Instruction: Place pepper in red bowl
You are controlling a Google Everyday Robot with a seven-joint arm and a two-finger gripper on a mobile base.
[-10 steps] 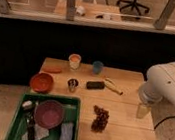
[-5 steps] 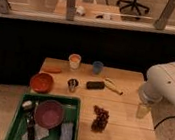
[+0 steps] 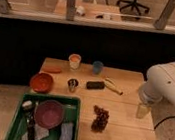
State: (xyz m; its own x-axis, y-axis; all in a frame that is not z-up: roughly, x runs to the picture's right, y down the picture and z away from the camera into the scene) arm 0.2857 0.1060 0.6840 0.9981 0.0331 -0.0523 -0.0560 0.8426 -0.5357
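Wooden bench [image 3: 120, 136] fills the middle of the scene, with a dark wall and a glazed rail behind it. Nearest, at the bench's 7 o'clock corner, sits a green tray [image 3: 50, 97] holding the larger maroon bowl [image 3: 49, 113]. A bunch of grapes [image 3: 100, 119] lies at about 5 o'clock.

Farther back, the end effector [image 3: 143, 111] hangs from the white arm [image 3: 167, 86] at the 3 o'clock edge. It carries nothing I can make out, and whether it is released or clenched I cannot tell.

Across at 9 o'clock the red bowl [image 3: 41, 83] rests empty on the edge. The pepper [image 3: 53, 70] lies flat just beyond it, at roughly 10 o'clock, apart from the rim.

By my reading, the task stands at its first step, the reach. The next move calls for a sweep across the bench to above the pepper, aligned across its slim length.
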